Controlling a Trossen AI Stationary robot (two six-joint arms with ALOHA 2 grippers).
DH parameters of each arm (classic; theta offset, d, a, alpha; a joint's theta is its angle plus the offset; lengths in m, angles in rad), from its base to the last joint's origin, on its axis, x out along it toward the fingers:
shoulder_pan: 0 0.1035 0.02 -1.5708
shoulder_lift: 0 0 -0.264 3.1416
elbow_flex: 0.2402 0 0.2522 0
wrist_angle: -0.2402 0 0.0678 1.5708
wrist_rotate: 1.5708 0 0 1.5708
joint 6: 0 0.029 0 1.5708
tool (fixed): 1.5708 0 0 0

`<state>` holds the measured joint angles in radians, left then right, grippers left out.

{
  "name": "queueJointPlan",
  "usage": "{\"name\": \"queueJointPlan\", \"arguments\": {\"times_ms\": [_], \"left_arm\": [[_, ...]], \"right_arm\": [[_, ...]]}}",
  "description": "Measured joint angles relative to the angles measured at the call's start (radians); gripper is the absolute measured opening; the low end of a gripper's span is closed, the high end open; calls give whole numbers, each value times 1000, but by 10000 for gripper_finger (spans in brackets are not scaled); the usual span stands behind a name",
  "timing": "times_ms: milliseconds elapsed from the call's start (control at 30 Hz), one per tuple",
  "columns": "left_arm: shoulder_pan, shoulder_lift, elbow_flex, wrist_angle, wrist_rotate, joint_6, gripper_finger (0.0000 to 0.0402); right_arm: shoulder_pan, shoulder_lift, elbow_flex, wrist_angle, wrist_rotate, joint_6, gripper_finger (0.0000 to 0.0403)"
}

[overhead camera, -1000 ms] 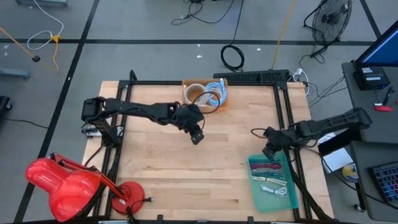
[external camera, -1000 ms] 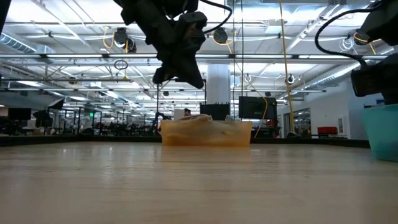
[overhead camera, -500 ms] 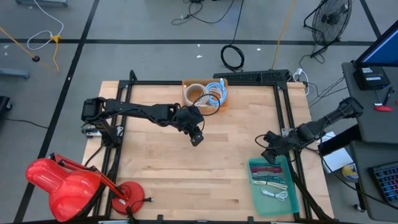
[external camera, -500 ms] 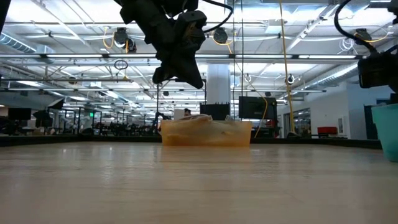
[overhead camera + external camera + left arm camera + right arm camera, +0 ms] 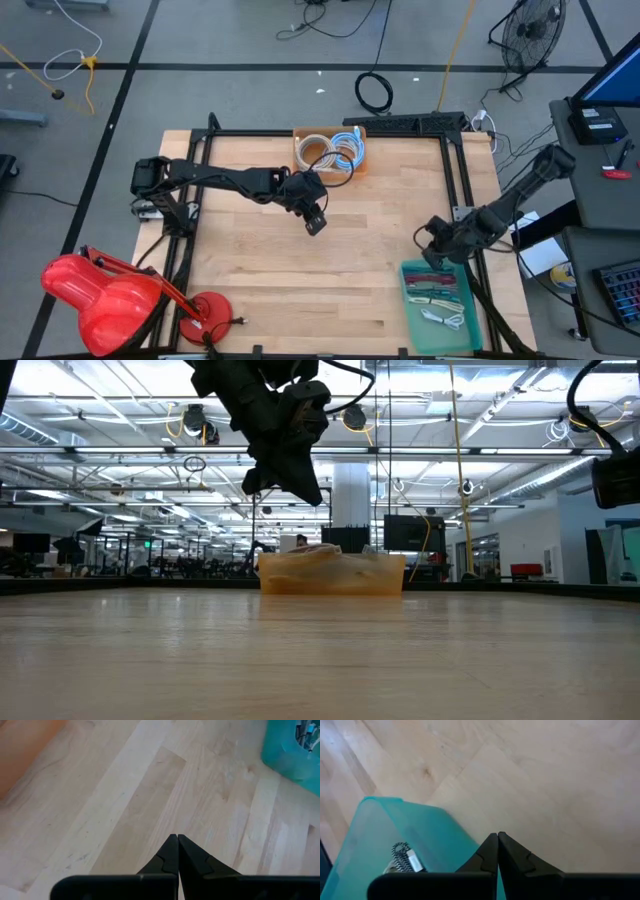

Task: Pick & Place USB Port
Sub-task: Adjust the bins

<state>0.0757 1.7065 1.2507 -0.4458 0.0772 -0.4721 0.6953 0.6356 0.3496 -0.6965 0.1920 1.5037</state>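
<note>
A teal bin (image 5: 470, 320) at the near right holds USB cables; one braided cable with a white plug (image 5: 406, 859) shows in the right wrist view. An orange bin (image 5: 305, 135) at the table's far edge holds coiled cables (image 5: 335, 152). My right gripper (image 5: 432, 260) is shut at the teal bin's far rim (image 5: 420, 815). My left gripper (image 5: 316, 222) hangs shut and holding nothing above the bare table middle, just in front of the orange bin (image 5: 330, 573). My right gripper's shut fingers (image 5: 512, 857) stand against the outer side of the teal bin's far wall (image 5: 465, 842), near one corner. They come slanting down from the far side. The fingers hide the exact place of contact. The bin rests flat on the table.
A black frame (image 5: 455, 190) runs along the table's sides. A red lamp-like object (image 5: 100, 295) sits off the near left corner. Bare wood (image 5: 300, 280) lies between the two bins.
My right arm has swung round and its shut gripper has gone a little toward the table's near edge. The teal bin has slid along the table the same way with it, passing out of the low view.
</note>
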Motion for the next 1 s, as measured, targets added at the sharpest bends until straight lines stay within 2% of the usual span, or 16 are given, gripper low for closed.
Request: {"name": "queueJointPlan", "arguments": {"times_ms": [433,833,1000], "left_arm": [[0,0,0,0,-2,5,0],[0,0,0,0,-2,18,0],[0,0,0,0,-17,18,0]], "right_arm": [[119,69,2,35,81,188,0],[138,121,78,-16,127,175,0],[138,126,104,-44,218,148,0]]}}
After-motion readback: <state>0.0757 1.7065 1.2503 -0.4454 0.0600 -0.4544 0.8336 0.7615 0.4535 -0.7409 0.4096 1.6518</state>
